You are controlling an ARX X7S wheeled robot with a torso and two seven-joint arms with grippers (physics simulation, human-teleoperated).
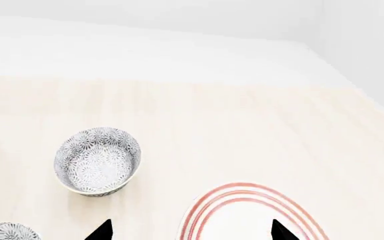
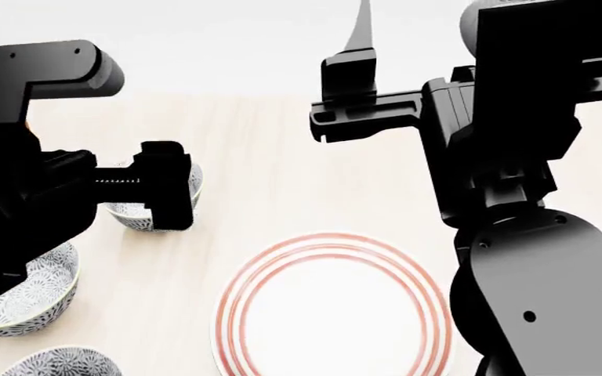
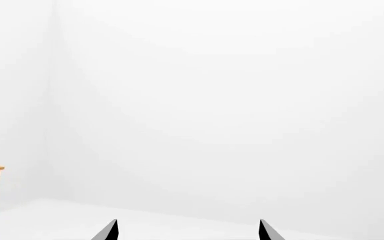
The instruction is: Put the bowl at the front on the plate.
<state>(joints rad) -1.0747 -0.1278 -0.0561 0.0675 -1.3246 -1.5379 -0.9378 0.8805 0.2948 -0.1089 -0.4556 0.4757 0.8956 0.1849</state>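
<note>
Black right arm (image 2: pixel 547 298) fills the lower right of the head view; its fingers (image 3: pixel 188 231) stand wide and empty; the left fingers (image 1: pixel 190 231) are equally wide, holding nothing; the plate (image 2: pixel 332 309) sits bare at bottom centre; the bowl (image 2: pixel 60 364) remains at the lower left corner on the counter (image 2: pixel 270 164); nothing is done yet.

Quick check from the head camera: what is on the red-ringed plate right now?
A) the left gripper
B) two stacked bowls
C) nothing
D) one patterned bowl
C: the plate shows a bare white centre, and the three patterned bowls sit on the table beside it.
</note>
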